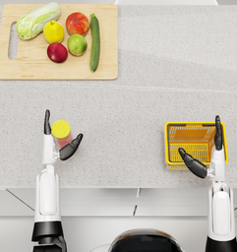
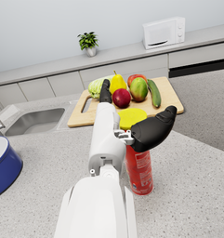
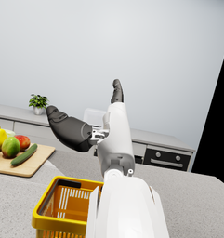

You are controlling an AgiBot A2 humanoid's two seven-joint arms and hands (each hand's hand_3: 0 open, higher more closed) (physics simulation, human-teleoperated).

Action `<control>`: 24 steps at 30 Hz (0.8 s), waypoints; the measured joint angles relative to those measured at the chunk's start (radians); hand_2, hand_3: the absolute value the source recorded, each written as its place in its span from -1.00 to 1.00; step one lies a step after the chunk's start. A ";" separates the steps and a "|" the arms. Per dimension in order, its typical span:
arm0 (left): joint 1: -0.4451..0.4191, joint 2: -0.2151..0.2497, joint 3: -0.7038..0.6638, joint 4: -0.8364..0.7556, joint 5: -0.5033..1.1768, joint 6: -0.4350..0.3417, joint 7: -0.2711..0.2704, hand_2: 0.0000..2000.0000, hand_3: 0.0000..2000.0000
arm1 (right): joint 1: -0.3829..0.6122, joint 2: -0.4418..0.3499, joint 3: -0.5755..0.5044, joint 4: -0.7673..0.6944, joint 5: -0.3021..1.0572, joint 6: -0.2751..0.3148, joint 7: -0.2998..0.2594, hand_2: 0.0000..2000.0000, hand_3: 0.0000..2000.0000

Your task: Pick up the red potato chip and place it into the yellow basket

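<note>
So the red chip can (image 1: pixel 62 136) with its yellow lid stands upright on the grey counter (image 1: pixel 139 98), near the front edge on the robot's left side. Left hand (image 1: pixel 58 140) is right at the can: in the head view the can sits between a raised finger (image 1: pixel 47 122) and the thumb. The left wrist view shows the can (image 2: pixel 139 169) upright just under the dark thumb (image 2: pixel 153 130), fingers spread wide apart. Cannot tell if any finger actually touches the can; it does not look gripped.

Yellow basket (image 1: pixel 170 142) sits on the counter on the robot's right side, well apart from the can, nothing visible inside it. Right hand (image 1: pixel 206 152) is over the basket's right part, fingers wide apart, holding nothing. In the right wrist view that hand (image 3: pixel 92 125) sits above the basket (image 3: pixel 48 218), not touching it.

Wooden cutting board (image 1: pixel 21 66) lies at the far left of the counter. On it: cabbage (image 1: pixel 38 19), yellow pear (image 1: pixel 53 32), red apple (image 1: pixel 77 22), green apple (image 1: pixel 77 45), dark red fruit (image 1: pixel 57 52), cucumber (image 1: pixel 95 42). Left wrist view also shows a sink (image 2: pixel 34 121), blue bowl (image 2: pixel 4 167), potted plant (image 2: pixel 88 42), microwave (image 2: pixel 163 31).
</note>
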 measured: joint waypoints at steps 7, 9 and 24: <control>0.107 0.028 0.010 0.325 0.000 0.000 0.000 -1.00 -1.00 | -0.019 -0.009 -0.010 0.005 0.000 0.000 0.000 -1.00 -1.00; 0.131 0.036 0.013 0.390 0.000 -0.005 -0.001 -1.00 -1.00 | -0.022 -0.012 -0.008 0.005 0.000 0.000 0.000 -1.00 -1.00; 0.101 0.080 0.114 -0.315 0.001 -0.064 0.001 1.00 1.00 | 0.050 -0.104 0.288 -0.102 0.000 0.000 0.000 -1.00 -1.00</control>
